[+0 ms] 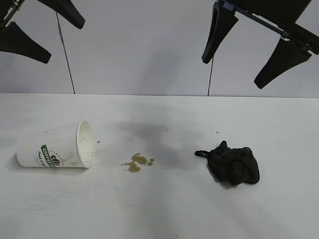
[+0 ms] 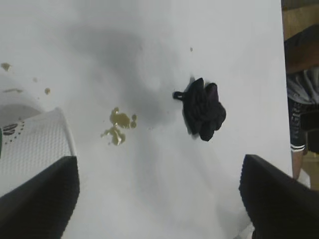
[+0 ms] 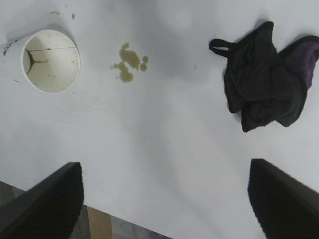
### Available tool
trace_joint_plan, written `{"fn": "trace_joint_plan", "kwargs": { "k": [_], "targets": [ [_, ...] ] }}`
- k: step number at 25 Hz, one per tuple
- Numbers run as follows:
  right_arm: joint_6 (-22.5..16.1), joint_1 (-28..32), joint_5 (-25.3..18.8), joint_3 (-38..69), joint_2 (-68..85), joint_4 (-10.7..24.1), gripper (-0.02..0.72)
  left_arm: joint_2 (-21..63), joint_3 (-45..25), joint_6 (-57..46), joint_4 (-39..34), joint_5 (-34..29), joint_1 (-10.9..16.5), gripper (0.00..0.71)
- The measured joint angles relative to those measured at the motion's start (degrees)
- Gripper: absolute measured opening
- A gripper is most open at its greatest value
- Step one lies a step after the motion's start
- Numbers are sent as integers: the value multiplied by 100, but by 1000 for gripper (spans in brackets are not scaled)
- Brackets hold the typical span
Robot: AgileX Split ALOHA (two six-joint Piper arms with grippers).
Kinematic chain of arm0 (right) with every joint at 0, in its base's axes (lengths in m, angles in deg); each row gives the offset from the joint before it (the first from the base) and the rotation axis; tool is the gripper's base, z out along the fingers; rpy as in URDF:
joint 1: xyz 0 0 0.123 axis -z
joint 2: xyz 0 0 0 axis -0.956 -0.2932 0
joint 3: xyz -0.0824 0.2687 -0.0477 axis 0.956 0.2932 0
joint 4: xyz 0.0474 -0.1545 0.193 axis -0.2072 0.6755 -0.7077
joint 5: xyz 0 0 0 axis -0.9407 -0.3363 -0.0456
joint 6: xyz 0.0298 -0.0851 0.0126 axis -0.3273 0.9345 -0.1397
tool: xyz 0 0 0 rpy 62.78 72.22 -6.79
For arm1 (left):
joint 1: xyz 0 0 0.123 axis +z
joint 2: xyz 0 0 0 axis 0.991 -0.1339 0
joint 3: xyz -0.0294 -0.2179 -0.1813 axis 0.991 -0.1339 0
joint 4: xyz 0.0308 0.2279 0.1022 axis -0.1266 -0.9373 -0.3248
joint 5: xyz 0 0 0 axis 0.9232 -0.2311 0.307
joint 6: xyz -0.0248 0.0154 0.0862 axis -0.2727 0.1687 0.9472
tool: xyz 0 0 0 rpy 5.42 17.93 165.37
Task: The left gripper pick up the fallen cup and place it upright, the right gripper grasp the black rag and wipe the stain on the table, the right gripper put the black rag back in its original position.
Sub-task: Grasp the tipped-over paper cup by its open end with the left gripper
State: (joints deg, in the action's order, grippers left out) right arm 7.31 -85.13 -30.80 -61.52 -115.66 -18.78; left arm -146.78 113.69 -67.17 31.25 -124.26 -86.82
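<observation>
The cup (image 1: 52, 147) lies on its side at the left of the table (image 1: 159, 209), its mouth facing the middle; it also shows as the cup (image 2: 30, 144) and the cup (image 3: 50, 60). A small light-brown stain (image 1: 136, 162) sits right of it, also the stain (image 2: 117, 127) and the stain (image 3: 128, 62). The bunched black rag (image 1: 233, 164) lies farther right, also the rag (image 2: 203, 109) and the rag (image 3: 266, 87). My left gripper (image 1: 45, 37) hangs open high at the back left, empty. High at the back right my right gripper (image 1: 241, 67) is open and empty too.
A few tiny brown droplets (image 2: 25, 79) dot the table near the cup. A person's clothing (image 2: 301, 104) shows past the table's edge in the left wrist view. The table's edge and floor (image 3: 114, 226) appear in the right wrist view.
</observation>
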Motion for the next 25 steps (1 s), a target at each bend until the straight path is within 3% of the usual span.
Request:
{"fn": "trace_joint_plan", "kwargs": {
  "k": [5, 8, 10, 15, 18, 21, 25],
  "targets": [
    [0, 0, 2, 0, 0, 0, 622, 0, 123, 1991, -38, -295, -123, 630],
    [0, 0, 2, 0, 0, 0, 622, 0, 191, 2893, -441, -454, -500, 632],
    [0, 0, -4, 0, 0, 0, 622, 0, 197, 3091, -1026, -393, -785, 633],
    [0, 0, 2, 0, 0, 0, 622, 0, 197, 3223, -3804, 3, -1595, 633],
    [0, 0, 15, 0, 0, 0, 622, -17, 197, 3230, -4947, 215, -2038, 633],
    [0, 0, 15, 0, 0, 0, 622, -178, 191, 3230, -5627, 309, -2357, 633],
    [0, 0, 15, 0, 0, 0, 622, -635, 124, 3237, -5904, 358, -2567, 633]
  ]
}}
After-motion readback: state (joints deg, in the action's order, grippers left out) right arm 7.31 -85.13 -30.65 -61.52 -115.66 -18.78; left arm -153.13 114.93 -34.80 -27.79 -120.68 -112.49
